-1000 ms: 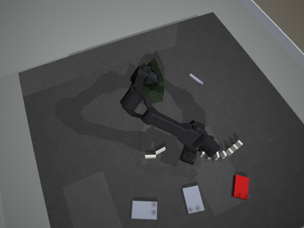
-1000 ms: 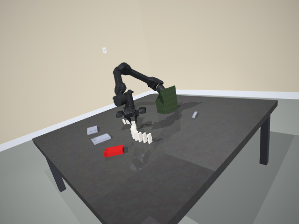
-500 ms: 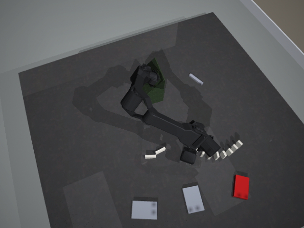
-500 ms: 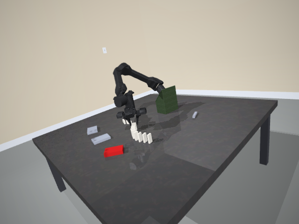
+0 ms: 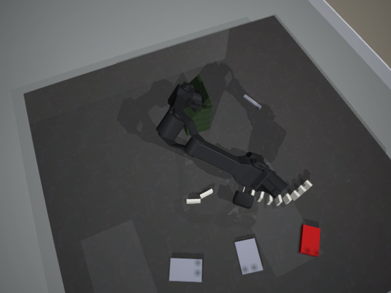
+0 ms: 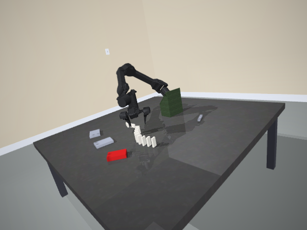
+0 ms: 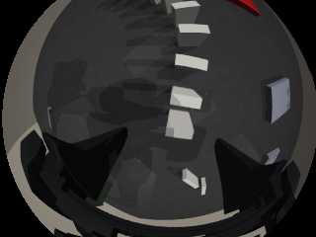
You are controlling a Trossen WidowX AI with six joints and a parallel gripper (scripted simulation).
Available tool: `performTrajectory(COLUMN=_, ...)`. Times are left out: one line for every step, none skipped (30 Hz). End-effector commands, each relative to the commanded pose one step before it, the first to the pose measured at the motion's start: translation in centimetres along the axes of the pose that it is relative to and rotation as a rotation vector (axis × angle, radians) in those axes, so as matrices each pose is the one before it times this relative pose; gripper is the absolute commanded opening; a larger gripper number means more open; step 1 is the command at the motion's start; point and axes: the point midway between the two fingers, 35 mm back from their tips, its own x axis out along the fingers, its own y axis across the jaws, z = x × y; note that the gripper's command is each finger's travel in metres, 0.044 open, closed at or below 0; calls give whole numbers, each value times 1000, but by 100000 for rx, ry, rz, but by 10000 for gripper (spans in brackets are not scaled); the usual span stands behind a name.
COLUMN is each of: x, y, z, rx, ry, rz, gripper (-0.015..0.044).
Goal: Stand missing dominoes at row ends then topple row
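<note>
My gripper is open, its fingers wide apart on either side of the row's near-base end. Between and just beyond them is the end white domino, touching neither finger as far as I see; its exact tilt is unclear. The curved row of standing white dominoes runs away from it, partly hidden by the arm in the top view. Two loose white dominoes lie on their long sides to the left: one and another.
A red block and two pale grey blocks lie in front of the row. A green angular block stands by the arm's base. A small grey bar lies to the right of it.
</note>
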Motion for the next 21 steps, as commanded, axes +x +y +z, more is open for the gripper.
performTrajectory(x=-5983, y=-403, z=692, rx=1653, ry=-3642, rz=-1652, gripper=440)
performTrajectory(x=-1934, y=92, z=-120, rx=90, ry=48, rz=13, gripper=440)
performTrajectory(x=-1614, y=109, z=-186, rx=89, ry=112, rz=-32, gripper=440)
performTrajectory(x=-971, y=79, z=-150, rx=60, ry=97, rz=-40, gripper=440)
performTrajectory(x=-324, y=28, z=-57, rx=21, ry=37, rz=-17, gripper=440)
performTrajectory(x=0, y=0, z=0, rx=0, ry=0, rz=0, gripper=440)
performTrajectory(x=0, y=0, z=0, rx=0, ry=0, rz=0, gripper=440)
performTrajectory(x=0, y=0, z=0, rx=0, ry=0, rz=0, gripper=440)
performTrajectory(x=0, y=0, z=0, rx=0, ry=0, rz=0, gripper=440)
performTrajectory(x=0, y=0, z=0, rx=0, ry=0, rz=0, gripper=440)
performTrajectory(x=0, y=0, z=0, rx=0, ry=0, rz=0, gripper=440)
performTrajectory(x=0, y=0, z=0, rx=0, ry=0, rz=0, gripper=440)
performTrajectory(x=67, y=-105, z=-102, rx=2081, ry=-48, rz=38, gripper=440)
performTrajectory(x=200, y=-318, z=-302, rx=6245, ry=-134, rz=114, gripper=440)
performTrajectory(x=335, y=-548, z=-482, rx=10416, ry=-193, rz=185, gripper=440)
performTrajectory(x=410, y=-708, z=-539, rx=12726, ry=-186, rz=210, gripper=440)
performTrajectory(x=411, y=-753, z=-473, rx=12746, ry=-139, rz=184, gripper=440)
performTrajectory(x=412, y=-792, z=-403, rx=12758, ry=-98, rz=151, gripper=440)
performTrajectory(x=413, y=-825, z=-330, rx=12770, ry=-67, rz=112, gripper=440)
performTrajectory(x=413, y=-850, z=-254, rx=12780, ry=-44, rz=69, gripper=440)
performTrajectory(x=413, y=-869, z=-176, rx=12790, ry=-31, rz=23, gripper=440)
